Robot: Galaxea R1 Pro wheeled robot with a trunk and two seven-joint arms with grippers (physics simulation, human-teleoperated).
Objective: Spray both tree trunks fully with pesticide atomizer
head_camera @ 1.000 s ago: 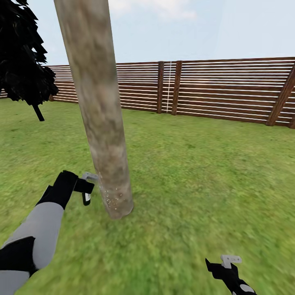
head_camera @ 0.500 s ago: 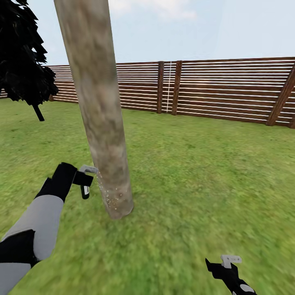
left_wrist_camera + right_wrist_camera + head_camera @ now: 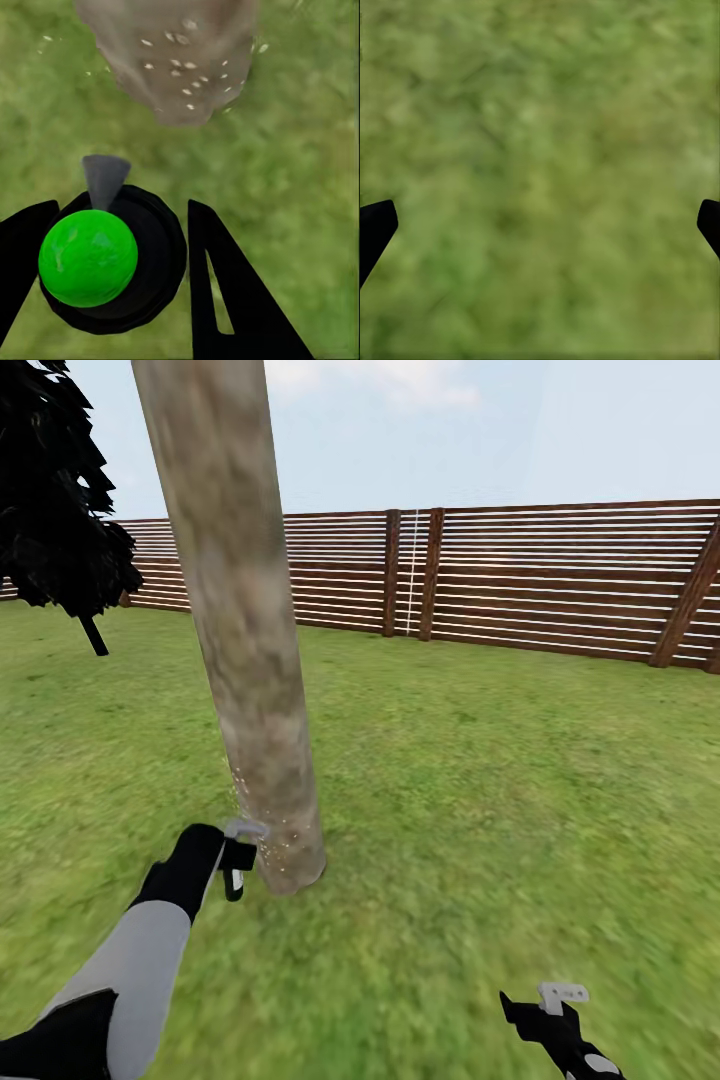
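I hold the left gripper (image 3: 238, 852) low, just beside the foot of the tree trunk (image 3: 240, 630). Its fingers (image 3: 225, 292) are closed around the pesticide atomizer (image 3: 112, 259), so the atomizer is in my left hand and not on the grass. In the left wrist view I see the black round body with a bright green cap, and the grey nozzle points toward the base of the trunk. Small pale specks lie on the bark there, and a few more on the grass (image 3: 480, 780) beside it. In the head view the specks (image 3: 280, 840) sit on the lowest part of the trunk.

The right gripper (image 3: 560, 1000) hangs low on my right, well apart from the tree. Its fingers are spread wide and hold nothing; between them I see blurry green ground.

Behind stands a brown slatted fence (image 3: 560, 575), and a dark tree (image 3: 60, 510) at the far left.
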